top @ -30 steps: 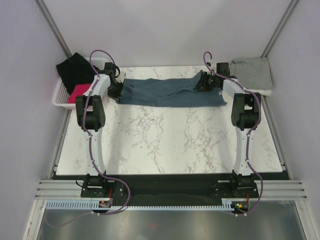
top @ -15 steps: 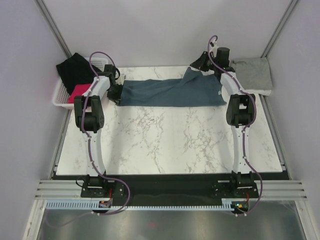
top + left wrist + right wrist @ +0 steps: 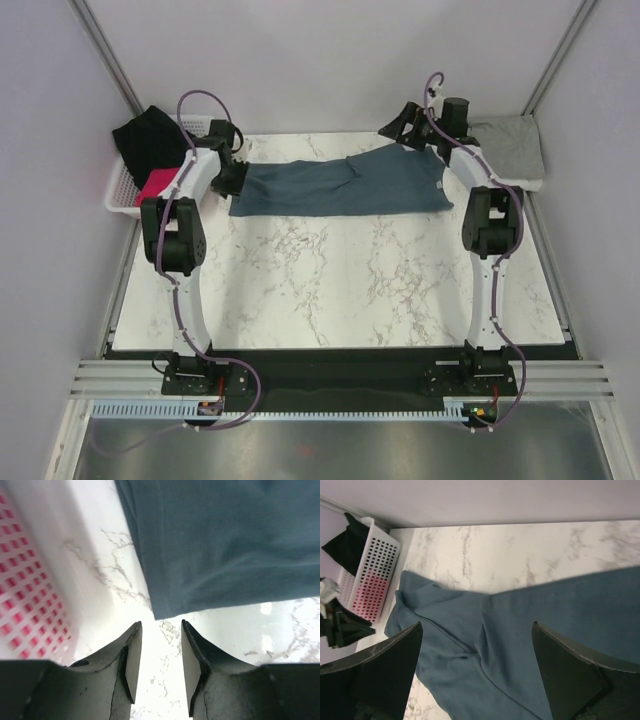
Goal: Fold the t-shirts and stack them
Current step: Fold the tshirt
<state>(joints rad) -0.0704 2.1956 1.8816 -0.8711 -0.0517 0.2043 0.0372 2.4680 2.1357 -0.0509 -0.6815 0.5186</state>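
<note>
Top external: a soft dark blue t-shirt lies flat on the marbled bench.
The left tool and right tool are both spread apart, holding nothing.

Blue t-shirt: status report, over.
Left gripper open, empty, at blue t-shirt corner. Right gripper open, raised over it. Shirt along far edge, not stacked. White basket close by left gripper.

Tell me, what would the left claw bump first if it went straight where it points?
Probably the corner of the blue t-shirt, just ahead of the left claw, though depth is unclear and it might touch the marble table first.
</note>
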